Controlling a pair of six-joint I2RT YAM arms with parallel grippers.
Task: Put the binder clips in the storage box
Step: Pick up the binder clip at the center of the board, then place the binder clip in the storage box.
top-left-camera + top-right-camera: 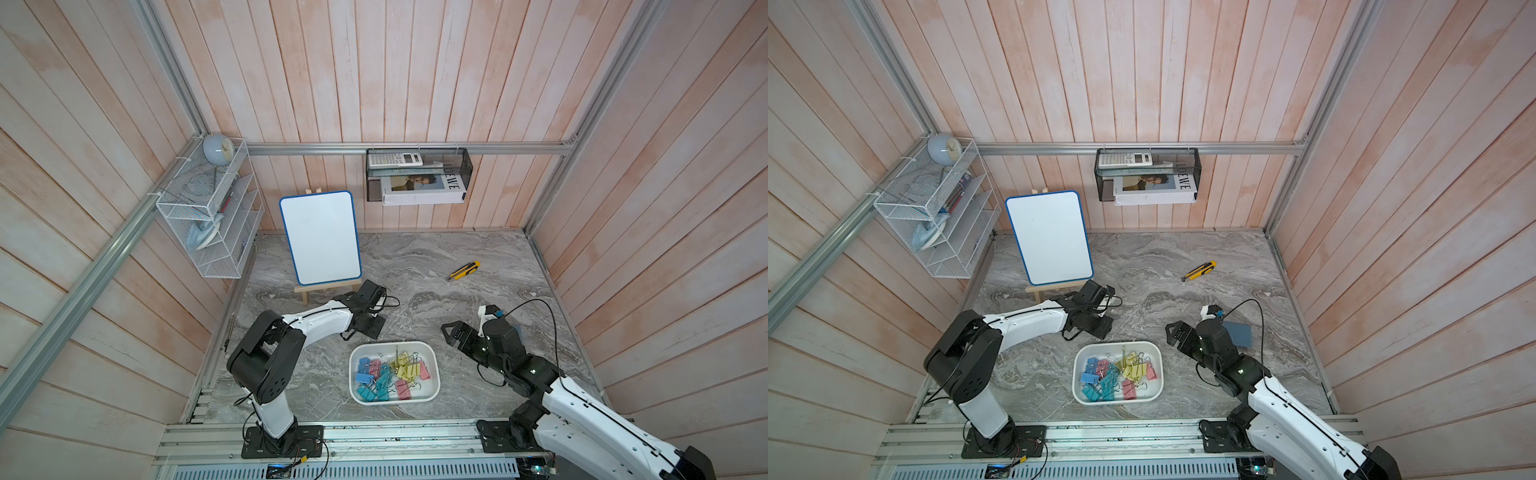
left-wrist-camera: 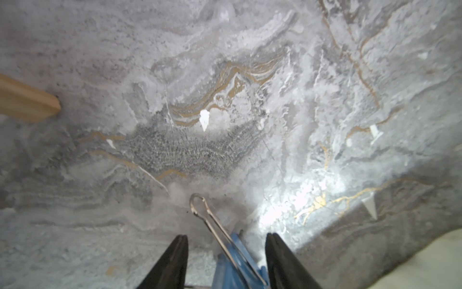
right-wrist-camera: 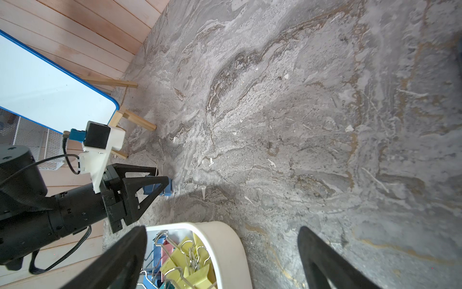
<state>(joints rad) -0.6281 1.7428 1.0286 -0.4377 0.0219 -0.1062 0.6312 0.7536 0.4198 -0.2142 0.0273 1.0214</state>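
The white storage box (image 1: 432,361) (image 1: 1158,361) (image 3: 225,240) sits at the front middle of the marble table. It holds several pastel binder clips (image 1: 392,374) (image 1: 1117,374) (image 3: 190,252). One blue binder clip (image 2: 237,260) (image 3: 170,186) lies on the table behind the box's far left corner. My left gripper (image 2: 226,236) (image 3: 160,180) (image 1: 369,327) (image 1: 1096,326) points down over that clip. Its fingers straddle the clip and are open, with a gap on one side. In both top views the gripper hides this clip. My right gripper (image 1: 449,334) (image 1: 1173,332) (image 3: 222,232) hangs open and empty beside the box's far right corner.
A whiteboard on a wooden easel (image 1: 320,237) stands just behind the left arm, its foot (image 2: 27,100) close by. A yellow-and-black utility knife (image 1: 464,270) lies at the back right. A blue-grey pad (image 1: 1239,334) lies beside the right wrist. A white wire rack (image 1: 212,220) and a black mesh basket (image 1: 417,174) hang on the walls.
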